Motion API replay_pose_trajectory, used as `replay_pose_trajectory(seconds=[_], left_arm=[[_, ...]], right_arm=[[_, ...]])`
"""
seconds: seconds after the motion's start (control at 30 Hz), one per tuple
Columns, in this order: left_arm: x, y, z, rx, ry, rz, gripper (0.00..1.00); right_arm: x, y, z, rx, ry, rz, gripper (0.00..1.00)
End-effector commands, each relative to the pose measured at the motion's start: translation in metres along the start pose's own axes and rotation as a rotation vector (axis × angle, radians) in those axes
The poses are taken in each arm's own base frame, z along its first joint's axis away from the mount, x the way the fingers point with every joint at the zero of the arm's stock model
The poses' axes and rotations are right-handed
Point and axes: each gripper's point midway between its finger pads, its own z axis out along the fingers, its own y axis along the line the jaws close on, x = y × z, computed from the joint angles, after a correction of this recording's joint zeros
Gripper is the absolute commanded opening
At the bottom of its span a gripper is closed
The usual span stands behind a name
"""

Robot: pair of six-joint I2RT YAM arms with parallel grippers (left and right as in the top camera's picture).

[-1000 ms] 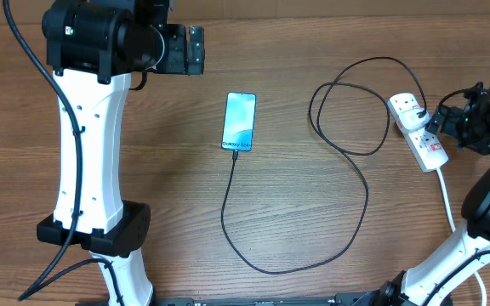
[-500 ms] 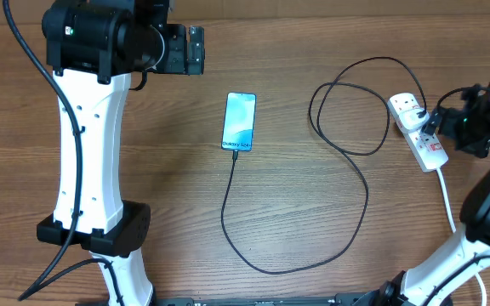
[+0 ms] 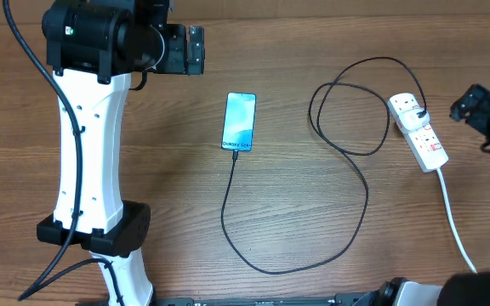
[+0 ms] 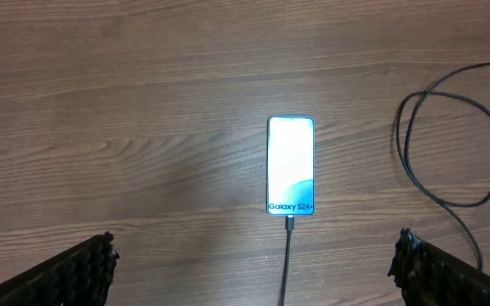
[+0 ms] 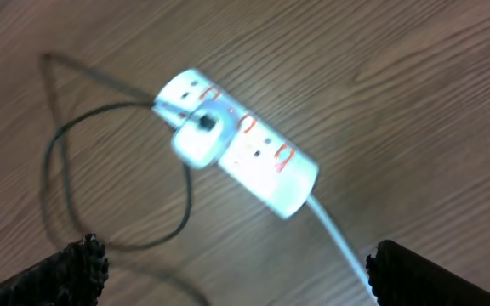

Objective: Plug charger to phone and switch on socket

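Position: socket (image 3: 419,132) beside my right gripper (image 3: 470,104), apart.
Jaws: left gripper (image 4: 255,274), right gripper both spread, empty.
Count: one socket, phone (image 3: 239,121), charger (image 3: 367,194).

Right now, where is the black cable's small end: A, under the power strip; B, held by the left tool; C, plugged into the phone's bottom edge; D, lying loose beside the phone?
C: the charger cable runs straight into the bottom edge of the phone.
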Motion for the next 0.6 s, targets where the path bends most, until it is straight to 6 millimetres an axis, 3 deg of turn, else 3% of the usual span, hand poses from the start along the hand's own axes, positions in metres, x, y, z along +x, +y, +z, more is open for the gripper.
replay_pose_trajectory(seconds=[0.0,0.13,0.37,0.57], left_arm=[[0.000,0.005,-0.002,-0.019,-0.006,-0.021,1.00],[0.000,0.005,-0.002,-0.019,-0.006,-0.021,1.00],[0.000,0.005,-0.002,-0.019,-0.006,-0.021,1.00],[0.000,0.005,-0.002,-0.019,-0.006,-0.020,1.00]], right_arm=[[0.008,0.036,-0.052,-0.107,-0.115,-0.057,1.00],[0.037,0.071,-0.092,-0.217,-0.198,-0.166,1.00],[0.109,0.110,-0.118,-0.421,-0.177,-0.320,1.00],[0.147,0.105,-0.121,-0.453,-0.090,-0.344,1.00]])
